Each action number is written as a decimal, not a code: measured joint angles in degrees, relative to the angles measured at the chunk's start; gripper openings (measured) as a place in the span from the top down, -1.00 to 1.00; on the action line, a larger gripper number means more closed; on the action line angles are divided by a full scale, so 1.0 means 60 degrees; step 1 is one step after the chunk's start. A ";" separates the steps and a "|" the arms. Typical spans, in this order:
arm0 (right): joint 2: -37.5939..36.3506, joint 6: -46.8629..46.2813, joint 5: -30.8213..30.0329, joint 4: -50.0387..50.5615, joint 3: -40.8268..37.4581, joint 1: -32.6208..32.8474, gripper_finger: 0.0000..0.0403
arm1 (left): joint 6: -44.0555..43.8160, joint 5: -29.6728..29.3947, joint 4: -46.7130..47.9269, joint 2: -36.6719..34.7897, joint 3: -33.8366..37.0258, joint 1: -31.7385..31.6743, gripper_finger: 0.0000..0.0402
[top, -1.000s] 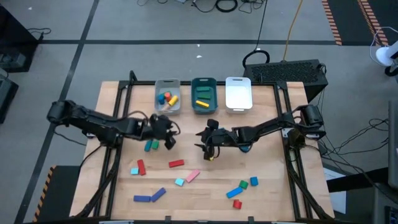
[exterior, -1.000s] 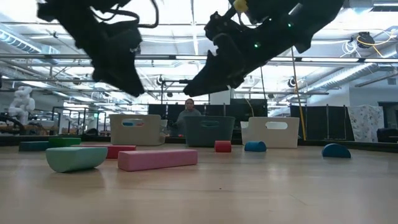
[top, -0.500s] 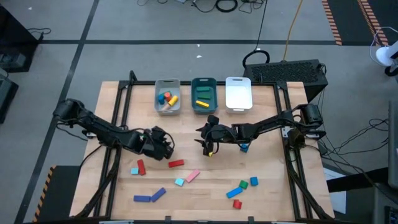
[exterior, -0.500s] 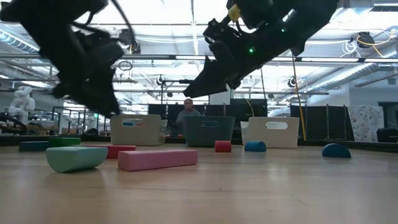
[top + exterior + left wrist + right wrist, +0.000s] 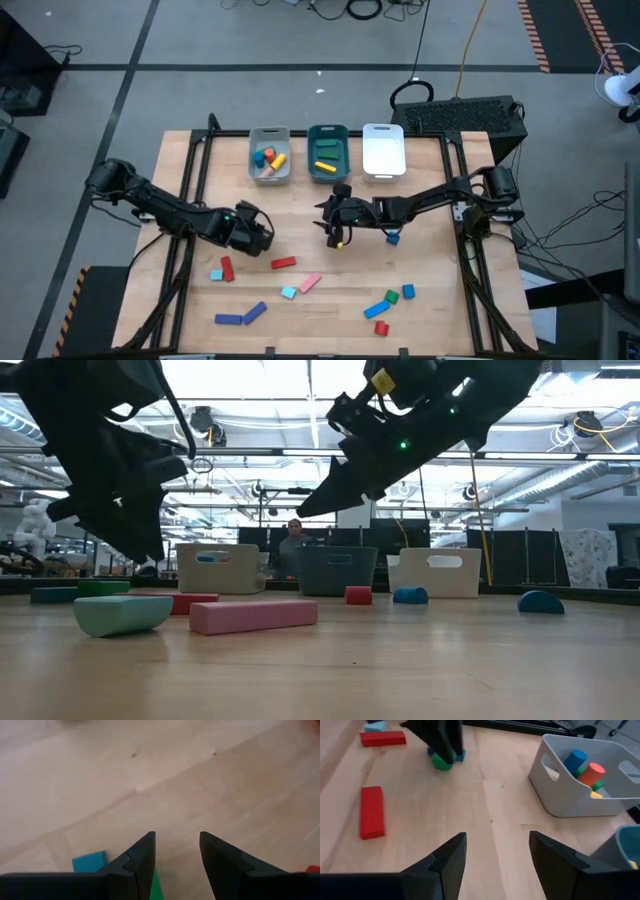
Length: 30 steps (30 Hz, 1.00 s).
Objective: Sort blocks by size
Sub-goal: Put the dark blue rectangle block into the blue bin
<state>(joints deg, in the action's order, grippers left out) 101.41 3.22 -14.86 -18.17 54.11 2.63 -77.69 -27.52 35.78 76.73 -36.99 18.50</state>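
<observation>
Over the wooden table (image 5: 430, 300), your left gripper (image 5: 176, 851) hangs low with its smooth dark fingers (image 5: 142, 852) parted and nothing between them; a green block (image 5: 156, 885) and a flat teal block (image 5: 89, 861) lie on the board just beside its tips. Your right gripper (image 5: 496, 851) sits near the table's middle, jaws likewise apart and empty, aimed across pale grained wood toward the left arm. Between the two arms, toward the near edge, a red bar (image 5: 284, 263) lies on its side with its long axis across the table, and a second red bar (image 5: 227, 268) lies with its long axis front to back. A pink bar (image 5: 253, 615) rests flat beside a rounded cyan piece (image 5: 122, 613). At the back, the grey tray (image 5: 270, 175) holds blue, orange and yellow cylinders (image 5: 584, 766); the teal tray (image 5: 328, 176) holds a yellow bar (image 5: 325, 165); the white tray (image 5: 384, 172) stands beside it.
</observation>
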 joint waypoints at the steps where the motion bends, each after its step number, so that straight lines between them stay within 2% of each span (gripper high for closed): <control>1: 0.0000 0.0009 0.0002 0.0002 0.0000 -0.0041 0.00 | -0.0002 0.0117 0.0030 0.0000 0.0000 0.0006 0.23; 6: 0.0000 -0.0139 0.0035 0.0245 0.0000 -0.0200 0.00 | 0.0004 0.1325 0.0757 -0.0004 -0.0004 0.0007 0.23; 10: 0.0000 -0.0166 0.0039 0.0409 0.0000 -0.0196 0.00 | -0.0104 0.2285 0.2361 -0.0004 -0.0050 0.0004 0.23; 13: 0.0000 -0.0166 0.0042 0.0403 0.0000 -0.0189 0.00 | -0.0328 0.2368 0.3137 -0.0007 -0.0182 0.0004 0.23; 17: 0.0000 -0.0175 0.0042 0.0403 0.0000 -0.0192 0.00 | -0.0178 0.2358 0.3251 -0.0007 -0.0200 0.0004 0.23; 26: 0.0000 -0.0422 0.0042 0.0414 0.0000 -0.0192 0.00 | -0.0440 0.2298 0.2258 -0.0007 0.0123 0.0004 0.22; 30: 0.0000 -0.0425 0.0044 0.0435 0.0000 -0.0192 0.00 | -0.0774 0.2306 0.2099 -0.0007 0.0363 0.0004 0.11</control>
<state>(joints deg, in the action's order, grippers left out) 101.41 0.67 -14.60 -15.55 54.11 1.48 -82.33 -13.69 48.37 76.69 -34.81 18.52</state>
